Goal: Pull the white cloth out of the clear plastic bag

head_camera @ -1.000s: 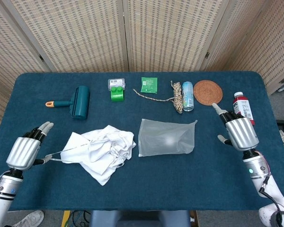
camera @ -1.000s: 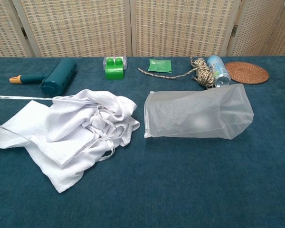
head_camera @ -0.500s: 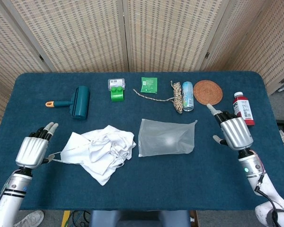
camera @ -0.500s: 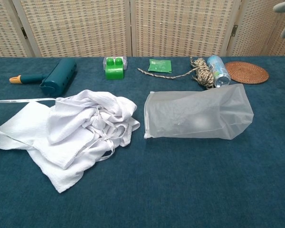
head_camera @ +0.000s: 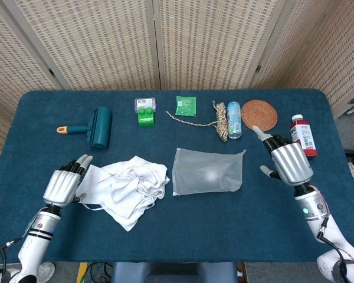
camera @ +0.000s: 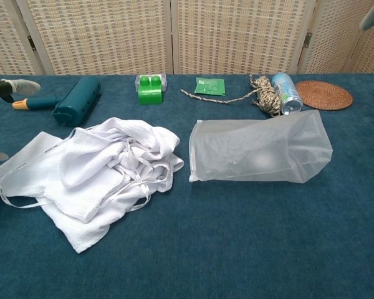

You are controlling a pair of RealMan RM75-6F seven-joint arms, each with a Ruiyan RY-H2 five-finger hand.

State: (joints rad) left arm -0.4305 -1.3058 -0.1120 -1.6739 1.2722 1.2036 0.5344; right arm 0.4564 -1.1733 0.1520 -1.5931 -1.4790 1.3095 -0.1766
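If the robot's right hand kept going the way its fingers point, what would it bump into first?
Probably the round woven coaster: the right hand points up-left toward it. Its height above the table is unclear, so it might pass over.

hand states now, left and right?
Left hand: open, holding nothing, beside the white cloth.
Right hand: open, empty.

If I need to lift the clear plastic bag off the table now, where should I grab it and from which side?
Grip the clear plastic bag at its puffed right end, nearest the right robot hand, coming from the right and pinching from above. It lies flat and empty on the blue table, with its straight, flat edge facing the crumpled white cloth, so that side likely offers less to pinch.
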